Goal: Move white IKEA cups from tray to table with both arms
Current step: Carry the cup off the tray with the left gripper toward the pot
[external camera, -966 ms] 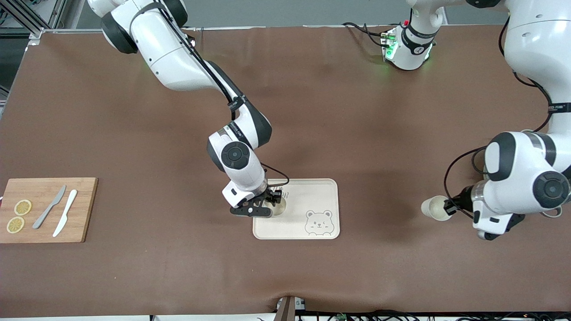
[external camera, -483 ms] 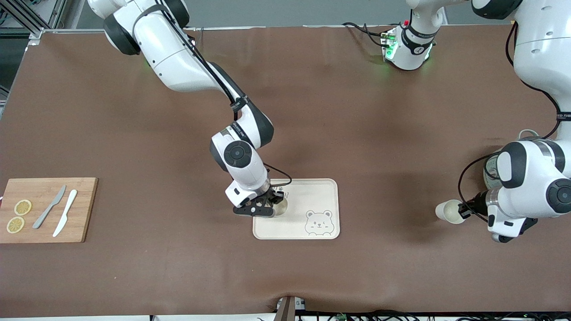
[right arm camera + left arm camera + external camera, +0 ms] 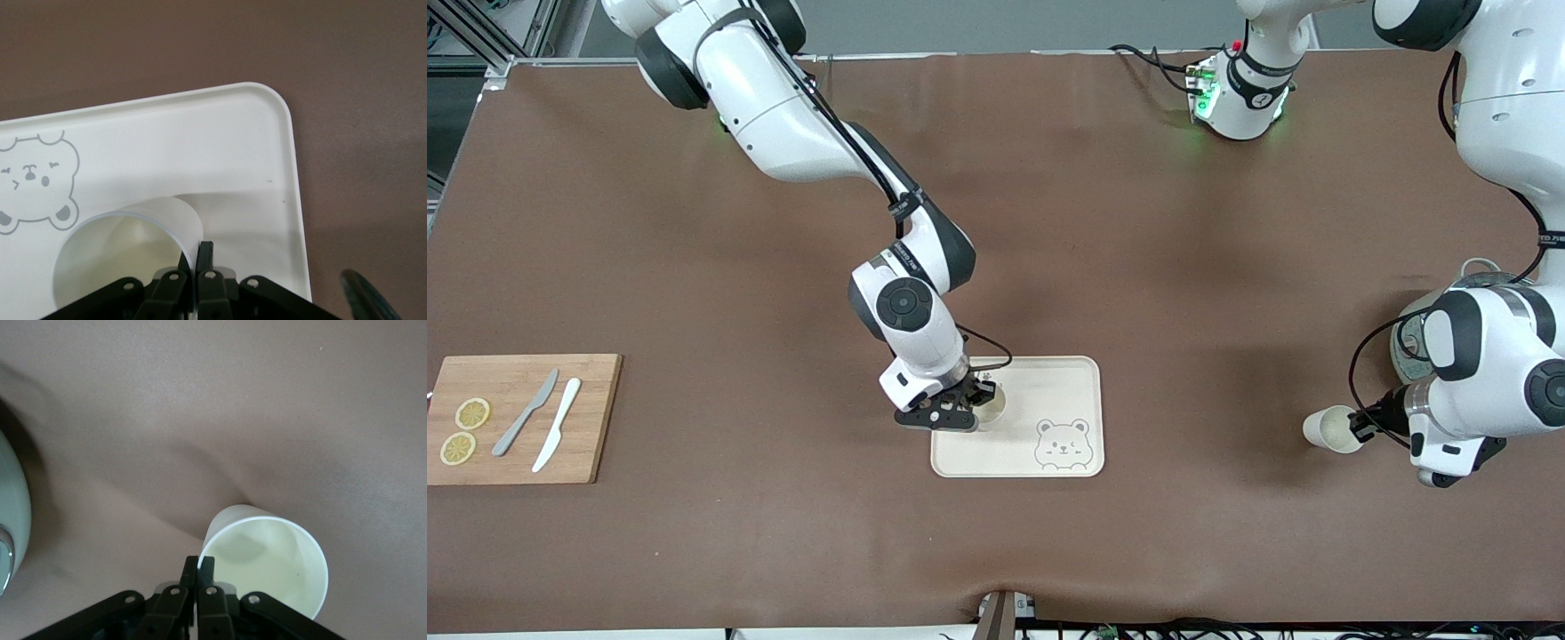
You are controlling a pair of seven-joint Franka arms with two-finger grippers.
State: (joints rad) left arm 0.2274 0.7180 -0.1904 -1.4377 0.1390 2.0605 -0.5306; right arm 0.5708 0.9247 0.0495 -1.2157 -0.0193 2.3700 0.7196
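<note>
My right gripper (image 3: 971, 406) is shut on the rim of a white cup (image 3: 992, 404) over the cream bear-printed tray (image 3: 1049, 382); the wrist view shows this cup (image 3: 127, 253) on or just above the tray (image 3: 200, 140), pinched at its wall by my right gripper (image 3: 199, 253). My left gripper (image 3: 1362, 424) is shut on the rim of the second white cup (image 3: 1329, 428), held tilted above the brown table near the left arm's end. In the left wrist view that cup (image 3: 267, 563) hangs from my left gripper (image 3: 199, 565).
A grey-green pot (image 3: 1409, 342) stands by the left arm, partly hidden; its edge shows in the left wrist view (image 3: 13, 513). A wooden board (image 3: 525, 418) with two knives and lemon slices lies at the right arm's end.
My left gripper has carried its cup toward the left arm's end of the table, away from the tray. My right gripper has shifted slightly over the tray with its cup.
</note>
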